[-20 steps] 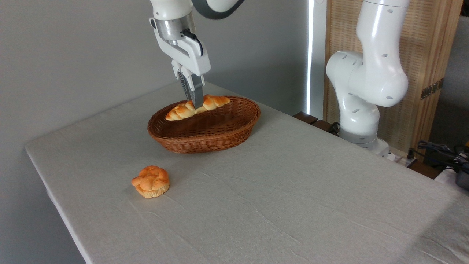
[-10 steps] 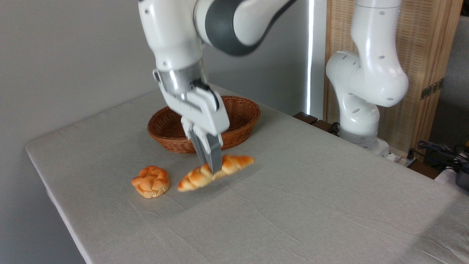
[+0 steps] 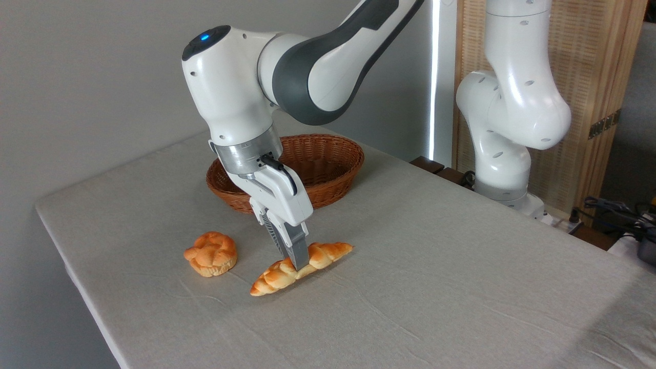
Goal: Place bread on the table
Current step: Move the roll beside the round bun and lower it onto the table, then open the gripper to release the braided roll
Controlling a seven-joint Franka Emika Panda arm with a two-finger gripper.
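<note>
The bread (image 3: pixel 279 275), a long braided golden-orange loaf, lies low on the grey-beige cloth of the table (image 3: pixel 435 287), in front of the basket. My gripper (image 3: pixel 298 264) comes down from above and is starting to open on the bread around its middle. The near finger covers the loaf's centre, and both tapered ends stick out left and right. The bread's underside looks to be touching the cloth.
A small round knotted bun (image 3: pixel 211 253) sits on the cloth just left of the bread. The brown wicker basket (image 3: pixel 328 164) stands behind my gripper. The arm's white base (image 3: pixel 505 154) rises at the table's right rear edge, with cables beyond it.
My gripper carried the bread up out of the basket, forward over the rim and down to the cloth beside the small bun. It stayed shut on the loaf on the way and is now opening.
</note>
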